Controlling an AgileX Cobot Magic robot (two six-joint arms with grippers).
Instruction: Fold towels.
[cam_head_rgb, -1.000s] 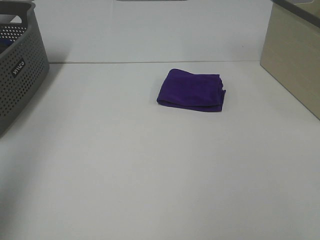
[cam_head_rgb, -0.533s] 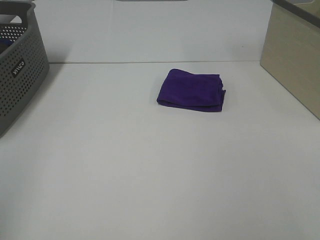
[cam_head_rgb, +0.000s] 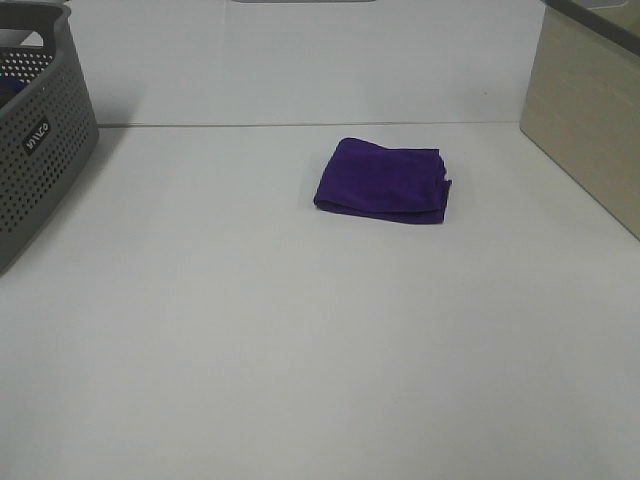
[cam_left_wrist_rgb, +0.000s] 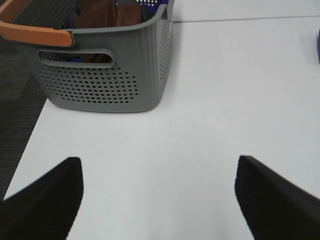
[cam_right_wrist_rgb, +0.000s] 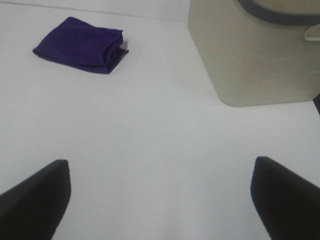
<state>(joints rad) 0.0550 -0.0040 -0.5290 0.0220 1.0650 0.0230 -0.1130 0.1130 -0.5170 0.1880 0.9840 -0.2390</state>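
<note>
A deep purple towel lies folded into a small thick rectangle on the white table, right of the middle toward the back. It also shows in the right wrist view. A sliver of purple sits at the edge of the left wrist view. Neither arm shows in the high view. My left gripper is open and empty, fingers spread wide over bare table in front of the grey basket. My right gripper is open and empty over bare table, well short of the towel.
The grey perforated basket stands at the far left with brown cloth inside and an orange handle. A beige bin stands at the right, also in the right wrist view. The table's left edge drops to dark floor.
</note>
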